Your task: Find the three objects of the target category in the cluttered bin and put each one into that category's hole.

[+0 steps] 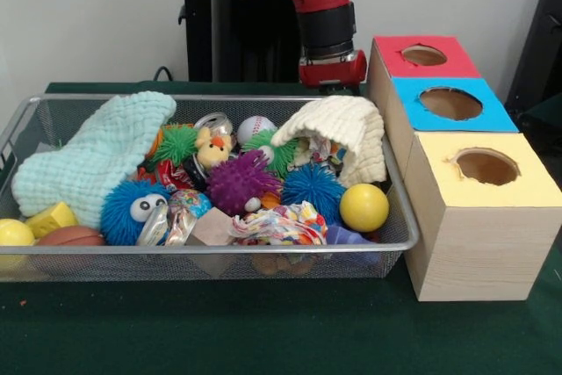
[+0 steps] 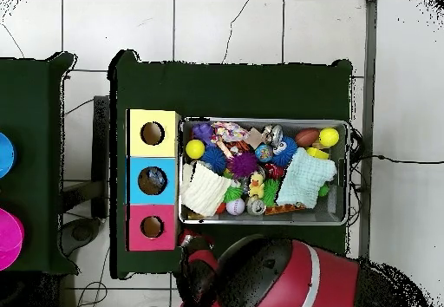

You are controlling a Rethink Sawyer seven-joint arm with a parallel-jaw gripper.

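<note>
The silver wire-mesh bin (image 1: 219, 249) holds mixed toys and shows from above too (image 2: 260, 120). The blue-topped hole (image 1: 450, 103) is the middle of three wooden boxes to the bin's right; in the overhead view (image 2: 153, 180) something greyish shows inside it. My gripper (image 1: 332, 72) hangs behind the bin's far rim, above a cream cloth (image 1: 342, 129), near the red-topped box. In the overhead view it (image 2: 192, 238) is at the bin's corner beside the red box. Whether it holds anything is hidden.
In the bin lie a mint cloth (image 1: 92, 160), purple (image 1: 239, 182) and blue (image 1: 313, 186) spiky balls, a yellow ball (image 1: 363, 207), a baseball (image 1: 255, 129) and a blue fuzzy toy with eyes (image 1: 132, 210). The red hole (image 1: 424, 55) and the yellow hole (image 1: 486, 166) flank the blue one.
</note>
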